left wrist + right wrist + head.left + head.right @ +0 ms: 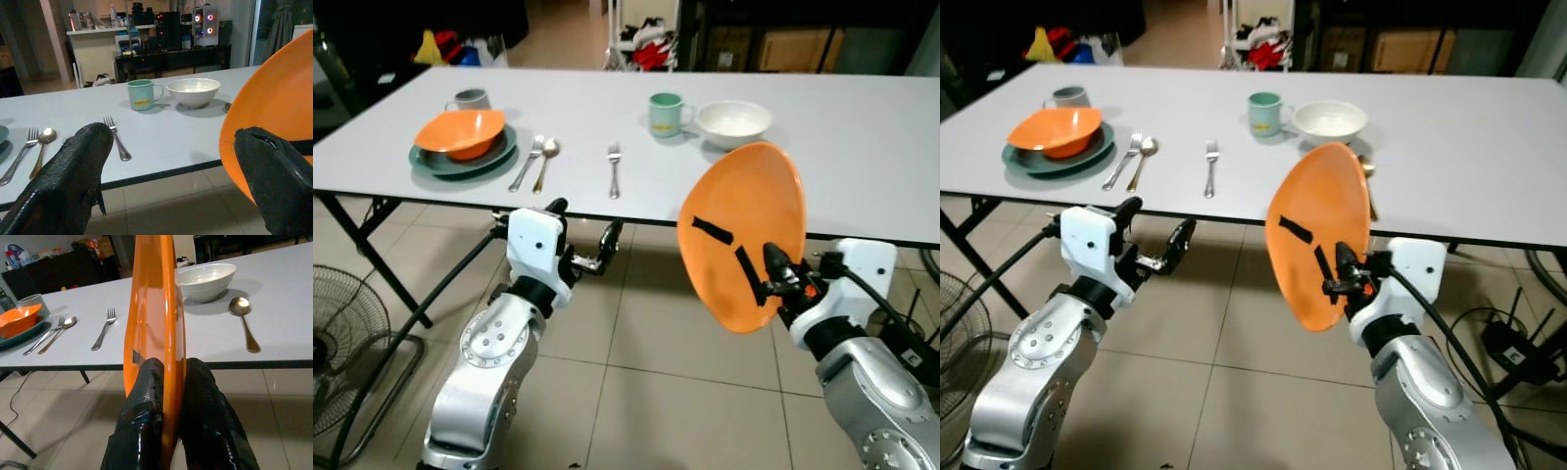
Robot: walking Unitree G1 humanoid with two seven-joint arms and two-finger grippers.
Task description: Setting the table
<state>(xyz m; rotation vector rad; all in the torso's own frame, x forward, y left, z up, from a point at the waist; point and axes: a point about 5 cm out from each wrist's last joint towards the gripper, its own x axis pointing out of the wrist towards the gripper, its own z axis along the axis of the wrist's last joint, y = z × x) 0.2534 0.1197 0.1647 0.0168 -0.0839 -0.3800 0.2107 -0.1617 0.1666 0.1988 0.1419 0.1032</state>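
Your right pincer grips the orange plate on edge, short of the desk. Left pincer hangs released. Next, likely lay the plate flat beside the lone fork.

Right gripper: fingers pinched on the lower rim of the orange plate, held edge-up in front of the table edge (arm raised, forearm angled inward). Left gripper: fingers spread, apparently holding nothing, forearm raised toward the table edge.
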